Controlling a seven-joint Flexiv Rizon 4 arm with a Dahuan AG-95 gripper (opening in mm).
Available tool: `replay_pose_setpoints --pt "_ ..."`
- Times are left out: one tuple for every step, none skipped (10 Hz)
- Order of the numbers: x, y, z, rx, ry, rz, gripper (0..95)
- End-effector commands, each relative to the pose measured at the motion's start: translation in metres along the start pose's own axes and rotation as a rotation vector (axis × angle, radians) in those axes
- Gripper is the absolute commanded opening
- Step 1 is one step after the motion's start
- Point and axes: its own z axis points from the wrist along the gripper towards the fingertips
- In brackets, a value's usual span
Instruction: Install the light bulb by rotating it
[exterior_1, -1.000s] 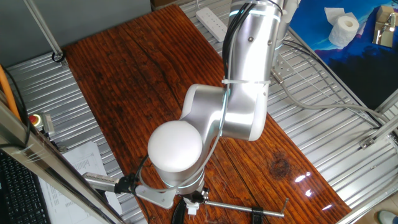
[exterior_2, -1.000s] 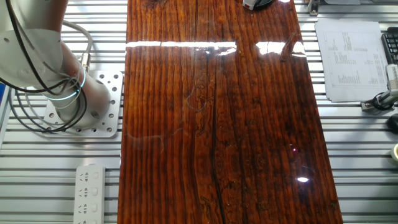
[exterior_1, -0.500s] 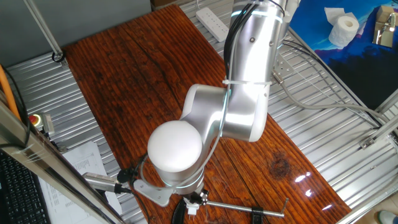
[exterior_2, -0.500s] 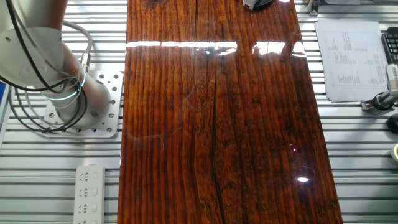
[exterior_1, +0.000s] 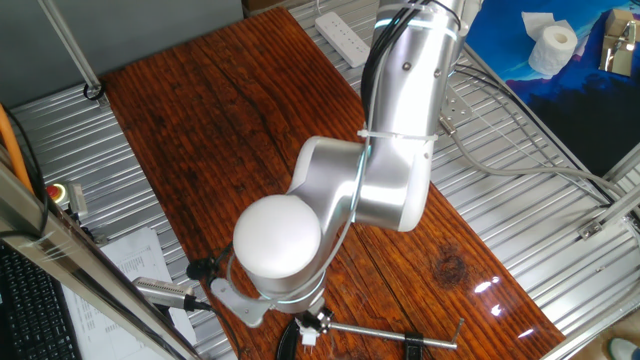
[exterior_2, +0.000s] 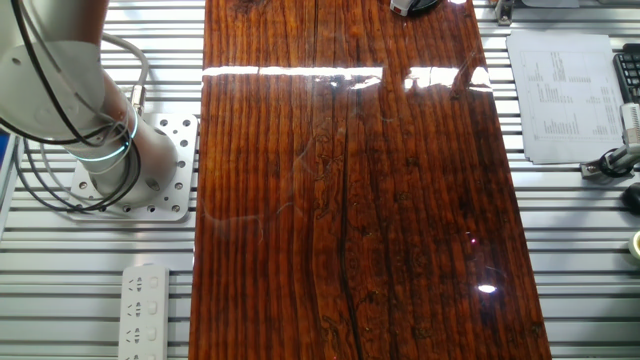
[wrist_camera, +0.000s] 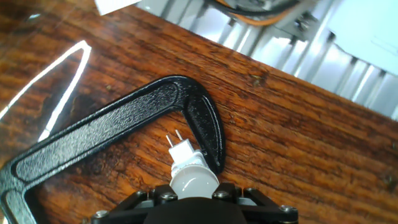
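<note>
My pincer (wrist_camera: 194, 200) holds the light bulb (wrist_camera: 191, 173) by its dome, 2 pins forward over the black clamp (wrist_camera: 118, 134). I keep it gripped squarely; a power strip with sockets is visible, so I judge alignment must precede rotation.

Bright, even overhead light fills every view. Glare streaks lie across the glossy table (exterior_2: 340, 200) in both fixed views, and a white triangular reflection sits up and to the left of the gripper (wrist_camera: 193, 202) in the hand view. There the wood grain is sharp, while the metal slats beyond the gripper go soft and overexposed. Shadows are faint.
</note>
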Motion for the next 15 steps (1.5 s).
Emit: replay_pose_setpoints --pt "0.0002 0.0001 -0.0001 -0.002 0.002 0.181 19.0" --pt "0.0002 0.0001 -0.0001 -0.003 0.002 0.222 19.0" --pt "0.0004 -0.0002 -0.0004 -0.002 0.002 0.240 19.0" --pt "0.0006 -0.0005 -0.0004 -0.004 0.008 0.258 19.0" --pt "0.0007 -0.0006 -0.0003 -0.006 0.006 0.268 19.0" --pt "0.0007 -0.0006 -0.0003 -0.022 0.001 0.321 19.0" --pt "0.0007 -0.0006 -0.0003 -0.030 0.001 0.372 19.0" --pt "0.0007 -0.0006 -0.0003 -0.029 0.001 0.395 19.0" --pt "0.0007 -0.0007 -0.0004 -0.027 0.002 0.449 19.0" --pt "0.0009 -0.0006 -0.0006 -0.026 0.003 0.482 19.0" --pt "0.0010 -0.0006 -0.0008 -0.034 0.004 0.526 19.0" --pt "0.0010 -0.0006 -0.0007 -0.039 0.002 0.541 38.0" --pt "0.0011 -0.0005 -0.0009 -0.048 0.003 0.563 38.0" --pt "0.0015 -0.0007 -0.0006 -0.043 0.004 0.565 38.0" --pt "0.0019 -0.0010 -0.0003 -0.036 0.006 0.565 38.0"
